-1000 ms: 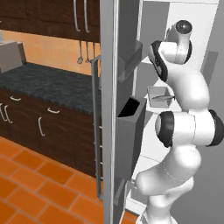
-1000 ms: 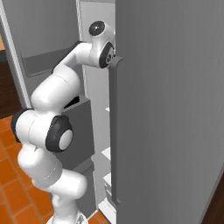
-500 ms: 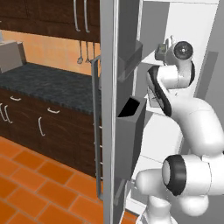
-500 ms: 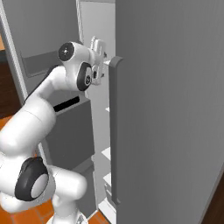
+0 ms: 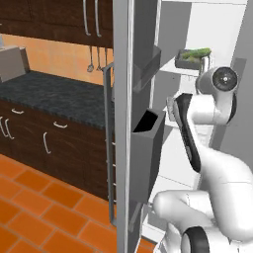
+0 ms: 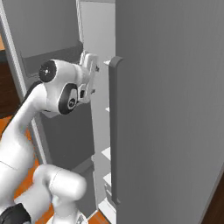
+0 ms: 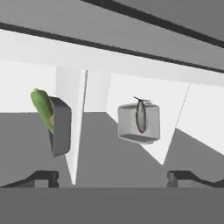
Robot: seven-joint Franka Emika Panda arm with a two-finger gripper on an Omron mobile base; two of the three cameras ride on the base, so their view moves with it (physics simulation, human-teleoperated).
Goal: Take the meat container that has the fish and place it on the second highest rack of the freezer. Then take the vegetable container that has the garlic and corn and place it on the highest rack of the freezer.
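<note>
- tall grey side-by-side freezer is open, white inner walls and shelves showing; grey door bin hangs on the door next to the arm
- flat white topmost shelf, the highest rack, carries the shallow grey rectangular vegetable container holding the long yellow-green corn cob; hand view sees the same tray edge-on, cob poking over the rim. Garlic can't be made out
- second shallow grey tray, the meat container, lies flat on a white shelf with the slender grey-brown fish in it; judging by the rolled view that's the second highest rack, one level off the corn tray
- two-finger gripper is spread wide and empty, both dark tips at the bottom of hand view, well apart from both trays; wrist sits at the door gap
- read: both trays look placed, so the step in hand is backing out
- do it well: pull straight back along the approach line, keep jaws wide, no wrist roll until clear of the shelf edges, mind elbow against the door bin and door edge
</note>
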